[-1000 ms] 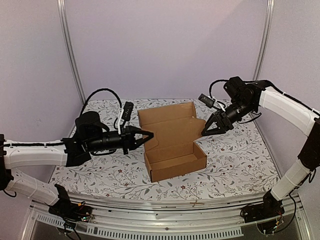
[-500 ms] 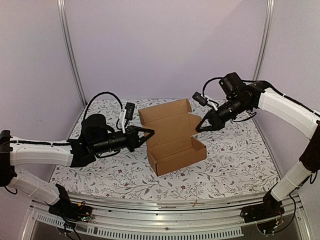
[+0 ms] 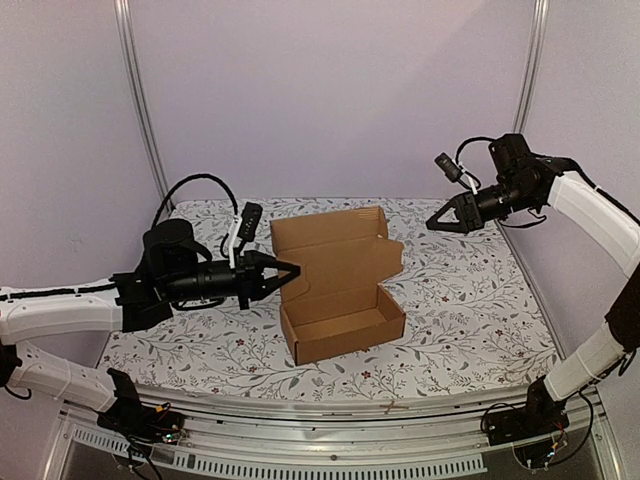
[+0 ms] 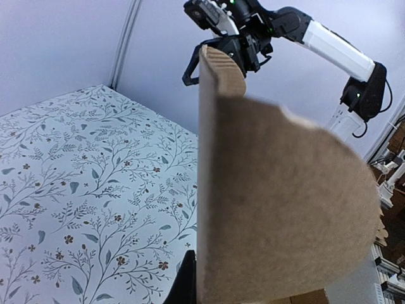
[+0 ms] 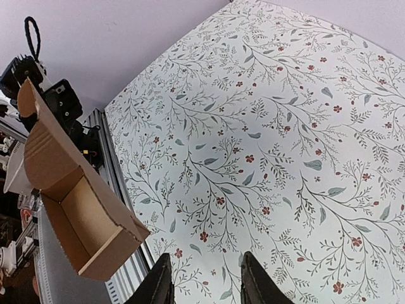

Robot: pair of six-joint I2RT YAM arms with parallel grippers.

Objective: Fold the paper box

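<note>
The right gripper (image 3: 437,223) has let go of the lid's right-hand flap and pulled back to the far right. It now hangs above the tabletop (image 3: 470,310), well apart from the paper box (image 3: 340,300). Its jaws stand apart with nothing between them; in the right wrist view only the floral cloth shows past its fingers (image 5: 159,284).

The box has slid a little to the left and nearer. It sits mid-tabletop with its tray already formed and open to the top, and the lid stands upright along the far wall.

The left gripper (image 3: 288,271) has stayed at the box's left edge with its jaws together. They seem to be clamped on the lid's left side flap (image 4: 266,190), though the cardboard fills the left wrist view too closely to show the pinch itself.

For the task, this probably means the right-hand fold attempt has been broken off or is being reset. The right flap still juts outward and is not tucked in, and the lid is not closed. Only the left arm now steadies the box, so the right arm would have to come in again before the lid can go down.
</note>
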